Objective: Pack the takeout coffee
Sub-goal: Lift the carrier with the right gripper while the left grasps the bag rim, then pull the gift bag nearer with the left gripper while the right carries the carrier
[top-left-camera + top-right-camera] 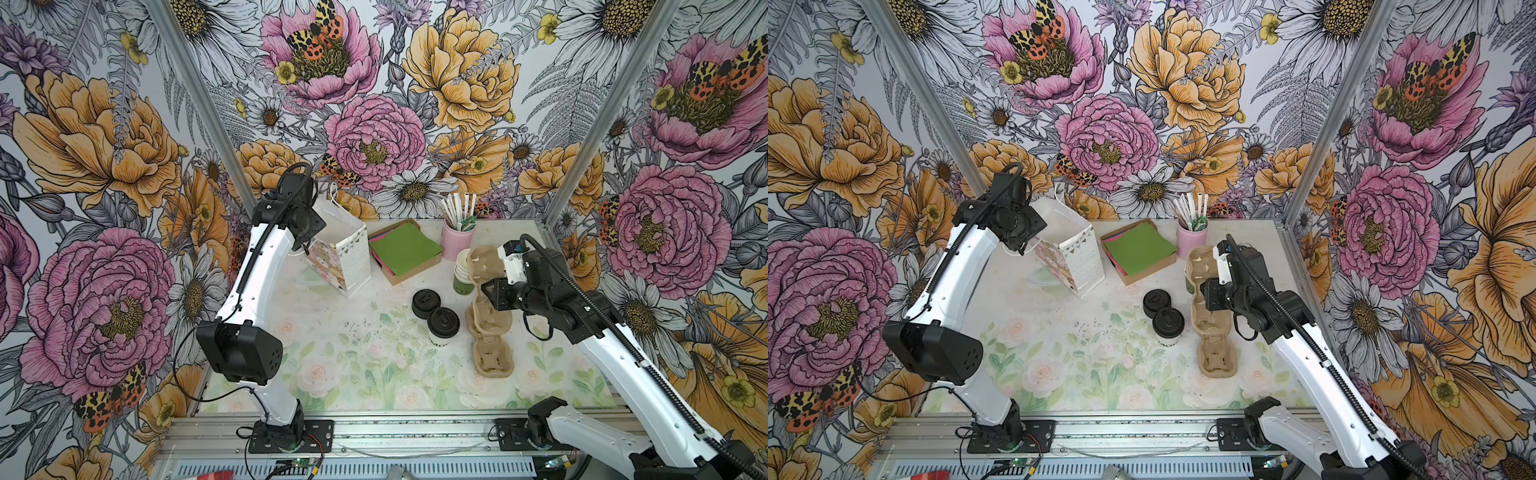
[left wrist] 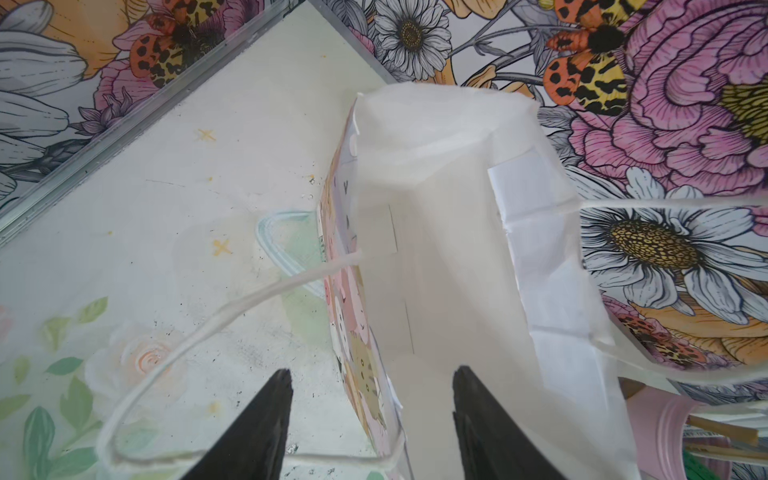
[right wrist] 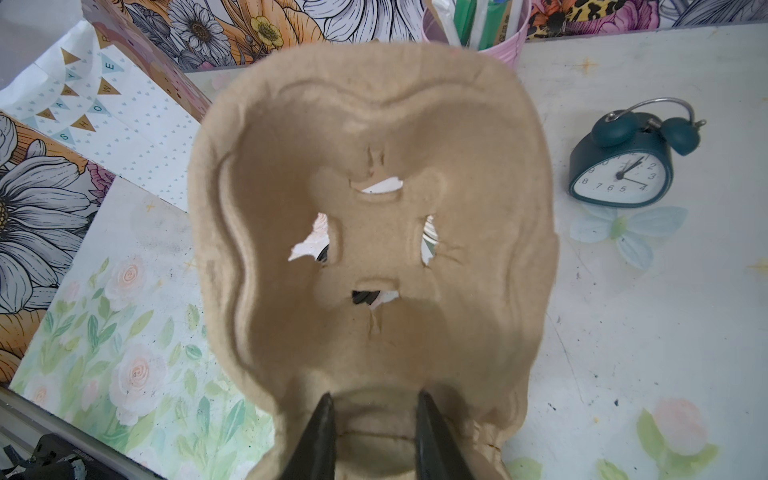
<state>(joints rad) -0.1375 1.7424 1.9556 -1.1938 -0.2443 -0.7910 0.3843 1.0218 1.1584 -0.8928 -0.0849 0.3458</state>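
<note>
Left end effector (image 2: 372, 370) hangs with its jaws apart astride one wall of the upright gift bag (image 2: 440, 257), one finger inside the bag's mouth and one outside, not closed on the paper. Right end effector (image 3: 375, 395) is clenched on the bridge between the cup wells of a brown pulp cup carrier (image 3: 374, 124), holding it tilted. In both top views the takeout coffee (image 1: 443, 323) stands upright mid-surface (image 1: 332, 357), just beside a squat stack of black lids (image 1: 425, 303), left of the carrier and well apart from the bag.
</note>
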